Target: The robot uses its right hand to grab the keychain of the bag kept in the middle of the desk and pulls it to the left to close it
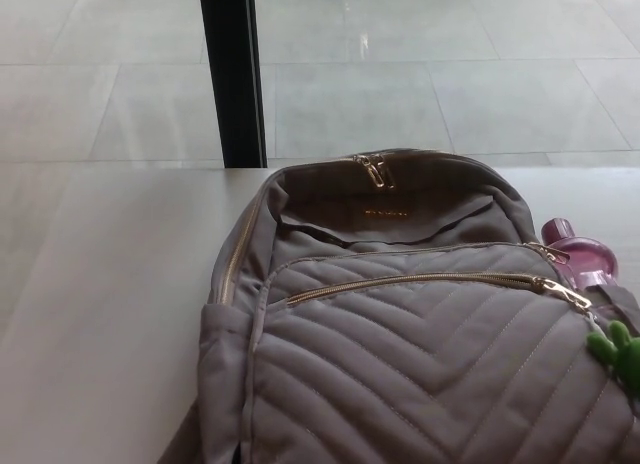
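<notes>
Since neither hand shows in the head view, the state of the fingers cannot be told. Left of the bag [400, 374] lies pale desk [110, 284], with a black post [232, 74] behind the bag's left corner and tiled floor [450, 84] beyond. The front zip [420, 281] runs left to right across the bag. The green keychain [617, 349] hangs at its right end, apparently from the gold pull [565, 292], with a pink bottle [580, 256] just beside. Judgement: the right hand would come in nearer, then draw leftward along the zip.
</notes>
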You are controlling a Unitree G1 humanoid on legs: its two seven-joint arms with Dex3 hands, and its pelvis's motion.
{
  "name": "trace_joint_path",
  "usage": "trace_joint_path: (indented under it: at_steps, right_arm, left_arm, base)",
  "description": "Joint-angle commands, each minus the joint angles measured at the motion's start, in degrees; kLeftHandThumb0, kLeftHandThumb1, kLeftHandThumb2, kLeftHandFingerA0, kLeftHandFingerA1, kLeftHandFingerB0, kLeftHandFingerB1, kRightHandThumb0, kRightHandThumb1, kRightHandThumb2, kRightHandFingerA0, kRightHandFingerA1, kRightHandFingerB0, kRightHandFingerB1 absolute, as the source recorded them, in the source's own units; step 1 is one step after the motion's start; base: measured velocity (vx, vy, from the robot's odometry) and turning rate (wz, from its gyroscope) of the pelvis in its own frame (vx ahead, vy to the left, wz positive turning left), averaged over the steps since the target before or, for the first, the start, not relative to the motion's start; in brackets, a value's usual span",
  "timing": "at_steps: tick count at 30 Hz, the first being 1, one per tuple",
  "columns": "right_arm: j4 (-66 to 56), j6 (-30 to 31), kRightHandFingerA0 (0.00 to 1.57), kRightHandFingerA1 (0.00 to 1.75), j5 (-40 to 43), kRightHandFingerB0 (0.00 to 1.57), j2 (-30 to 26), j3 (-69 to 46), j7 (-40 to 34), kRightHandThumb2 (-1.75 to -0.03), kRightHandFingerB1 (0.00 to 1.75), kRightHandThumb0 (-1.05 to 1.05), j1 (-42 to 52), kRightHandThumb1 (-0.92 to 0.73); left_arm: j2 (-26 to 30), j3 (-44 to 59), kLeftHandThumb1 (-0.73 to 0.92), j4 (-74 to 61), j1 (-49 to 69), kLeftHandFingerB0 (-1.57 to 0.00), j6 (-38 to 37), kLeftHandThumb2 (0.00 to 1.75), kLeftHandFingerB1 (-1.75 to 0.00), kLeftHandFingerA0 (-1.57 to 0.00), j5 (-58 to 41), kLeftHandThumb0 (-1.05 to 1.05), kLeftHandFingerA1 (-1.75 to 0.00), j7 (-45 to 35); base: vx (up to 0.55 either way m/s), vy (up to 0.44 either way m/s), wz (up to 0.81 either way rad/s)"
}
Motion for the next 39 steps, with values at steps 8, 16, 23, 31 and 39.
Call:
trace_joint_path:
  at_steps: [8, 16, 23, 31, 39]
  right_arm:
    - [-0.8, 1.0, 0.22, 0.49, -6.7, 0.22, -4.5, 3.8, 4.8, -0.59, 0.31, -0.58, 1.5, -0.62]
    - [-1.0, 3.3, 0.23, 0.47, -7.6, 0.31, -5.2, 1.4, 4.9, -0.61, 0.32, -0.56, 1.2, -0.64]
    - [-3.3, 3.2, 0.30, 0.51, -8.7, 0.38, -4.0, 2.5, 4.4, -0.59, 0.34, -0.51, -0.3, -0.64]
    - [-2.0, 2.8, 0.51, 0.64, -9.1, 0.34, -2.4, 4.3, 4.8, -0.85, 0.51, -0.47, -2.4, -0.52]
    - [1.7, 0.6, 0.60, 0.72, -10.3, 0.34, -1.2, 6.4, 4.8, -0.84, 0.51, -0.46, -3.2, -0.51]
  left_arm:
    - [0.1, 0.8, 0.92, -1.0, 0.6, -0.45, -3.7, 0.78, -0.43, -0.57, -3.1, -0.82, -0.55, -3.7]
    - [0.1, 0.9, 0.92, -0.1, 0.5, -0.42, -3.9, 0.82, -0.42, -0.55, -3.7, -0.83, -0.52, -4.3]
    - [0.1, 0.6, 0.92, -0.4, 0.6, -0.44, -4.3, 0.81, -0.44, -0.58, -3.8, -0.82, -0.55, -4.2]
    - [0.0, -0.2, 0.92, 0.0, 1.5, -0.43, -6.2, 0.82, -0.43, -0.55, -3.4, -0.85, -0.55, -4.6]
    - [-0.3, -0.5, 0.92, 0.1, 2.4, -0.46, -6.6, 0.79, -0.43, -0.58, -3.5, -0.84, -0.53, -4.0]
  base:
    - [0.00, 0.000, 0.00]
    - [0.00, 0.000, 0.00]
    - [0.00, 0.000, 0.00]
    - [0.00, 0.000, 0.00]
    - [0.00, 0.000, 0.00]
